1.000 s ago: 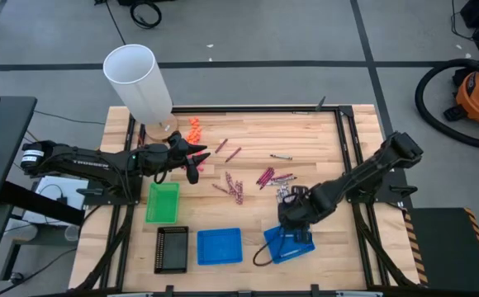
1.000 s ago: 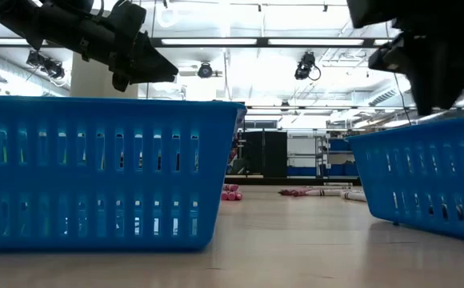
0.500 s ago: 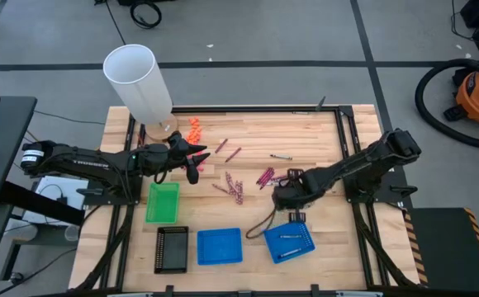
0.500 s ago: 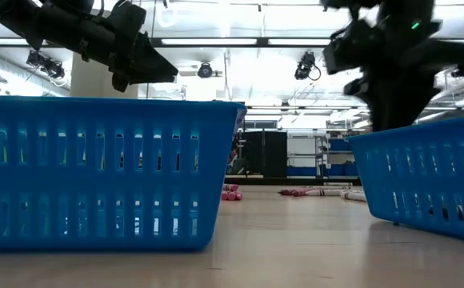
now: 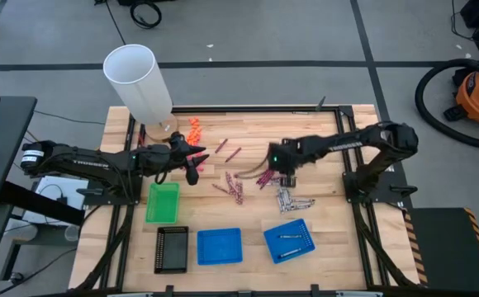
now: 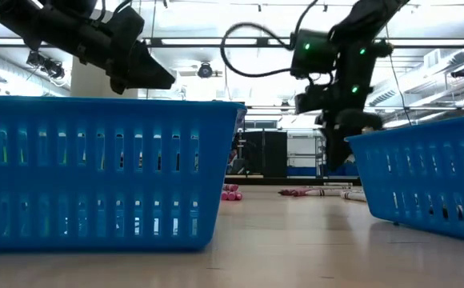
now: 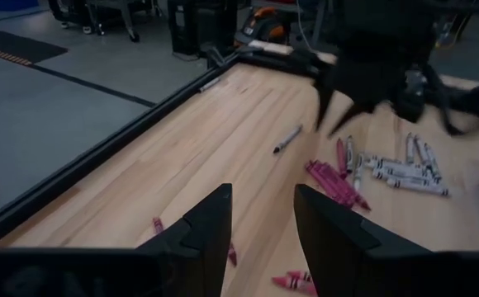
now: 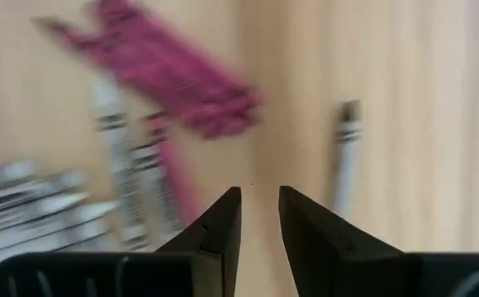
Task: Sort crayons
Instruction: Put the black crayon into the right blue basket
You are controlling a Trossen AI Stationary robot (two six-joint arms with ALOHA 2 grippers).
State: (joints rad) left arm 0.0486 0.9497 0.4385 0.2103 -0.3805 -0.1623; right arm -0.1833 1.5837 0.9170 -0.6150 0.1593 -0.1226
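Crayons lie loose on the wooden table: a magenta bunch [image 5: 265,176], silvery grey ones [image 5: 287,199], brownish-red ones [image 5: 235,190], one lone grey crayon [image 5: 282,156] and two magenta ones [image 5: 227,150]. Some grey crayons lie in the right blue tray [image 5: 289,241]. My right gripper [image 5: 276,162] hovers open and empty above the table between the lone grey crayon [image 8: 344,157] and the magenta bunch [image 8: 177,78]. My left gripper [image 5: 196,159] is open and empty, held above the table at the left, near the green tray [image 5: 163,202].
A black tray [image 5: 171,248] and a second blue tray [image 5: 220,246] stand along the near edge. A white tube [image 5: 138,80] stands at the far left corner with orange pieces [image 5: 194,127] beside it. A dark frame [image 5: 343,132] borders the table.
My right gripper has come down from above the right blue tray and gone toward the table's far edge, and now hangs over the loose crayons in the middle. Grey crayons lie in the tray it left.
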